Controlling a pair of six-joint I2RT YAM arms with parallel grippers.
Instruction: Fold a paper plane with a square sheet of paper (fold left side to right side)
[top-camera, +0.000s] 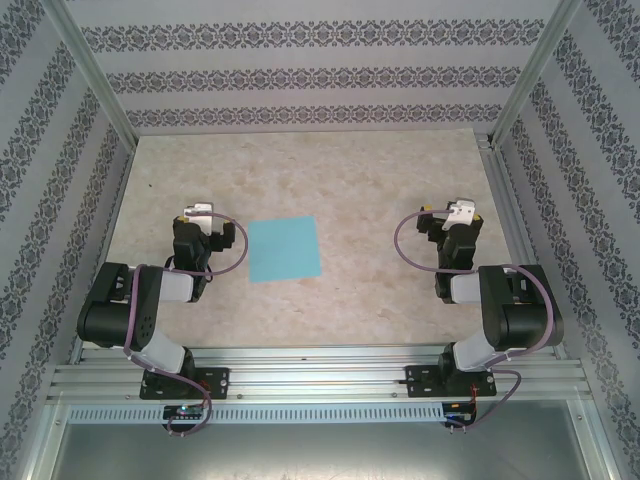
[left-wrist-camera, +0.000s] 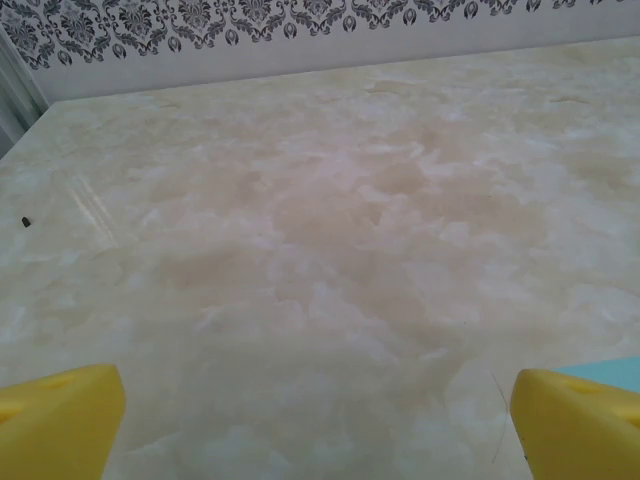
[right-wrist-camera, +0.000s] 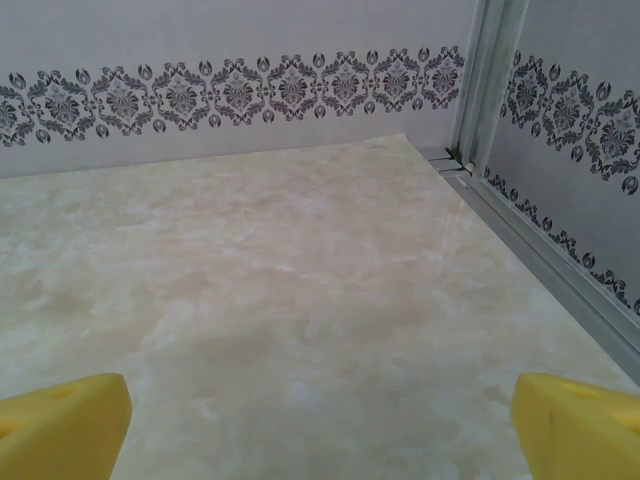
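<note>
Jaws both wide, empty; square sheet of paper untouched.

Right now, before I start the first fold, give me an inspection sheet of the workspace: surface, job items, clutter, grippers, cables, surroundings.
Surface: beige marbled tabletop, flat, no spills seen.
Job's things: square sheet of paper, lying flat and unfolded between the arms, nearer the left one.
Clutter: one small dark speck on the tabletop, at the left of the left wrist view.
Grippers: left gripper open, empty, just left of the sheet; right gripper open, empty, over bare table well apart from the sheet.
Cables: purple cables looped at each wrist, off the sheet.
Surroundings: patterned walls on three sides; metal frame posts.
</note>
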